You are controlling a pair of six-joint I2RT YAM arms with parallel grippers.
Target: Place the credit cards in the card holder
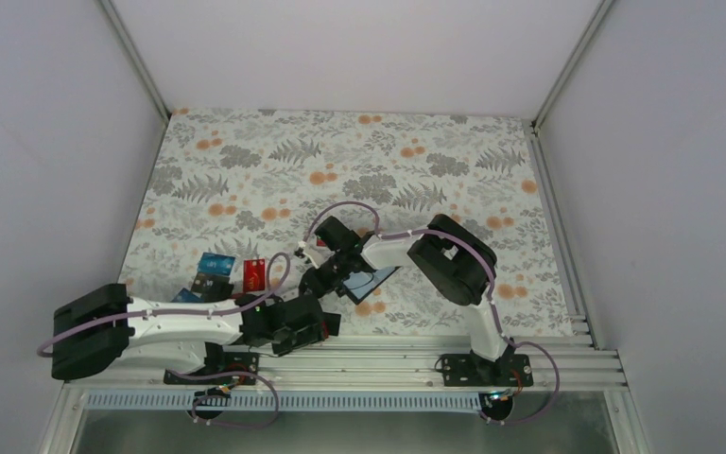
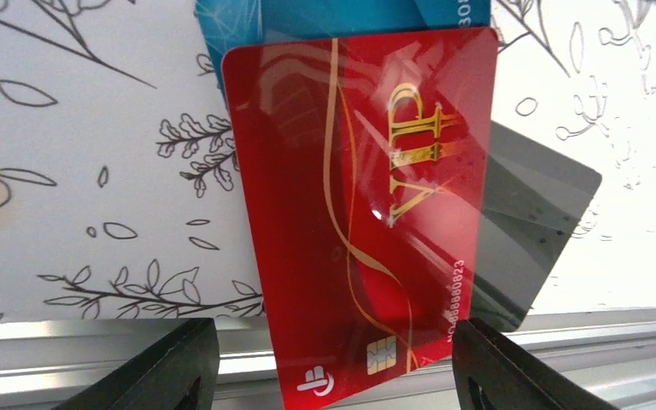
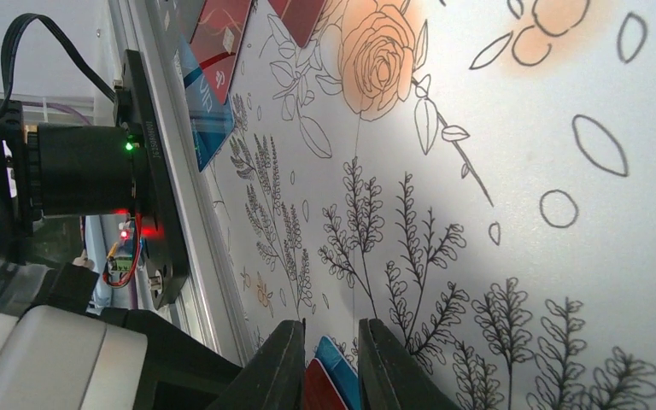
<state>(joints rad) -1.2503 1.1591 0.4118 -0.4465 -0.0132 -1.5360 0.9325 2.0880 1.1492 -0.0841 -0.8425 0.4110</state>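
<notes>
In the top view my right gripper [image 1: 333,276] is just above the table. The left wrist view shows a red VIP card [image 2: 359,213] lying partly over a blue card [image 2: 342,17], with a dark card under the red one. My left gripper [image 2: 335,333] is open, its fingers [image 2: 171,363] standing either side of the red card's lower end. In the right wrist view my right gripper [image 3: 331,329] is shut, with a red card [image 3: 318,389] and a blue card [image 3: 342,369] on the table beyond its fingers.
Loose cards lie on the flowered cloth left of the grippers: a blue one [image 1: 216,265], a red one [image 1: 254,273], a dark one [image 1: 189,295] and another blue one [image 1: 319,243]. The metal rail [image 1: 388,350] runs along the near edge. Grey walls stand on three sides.
</notes>
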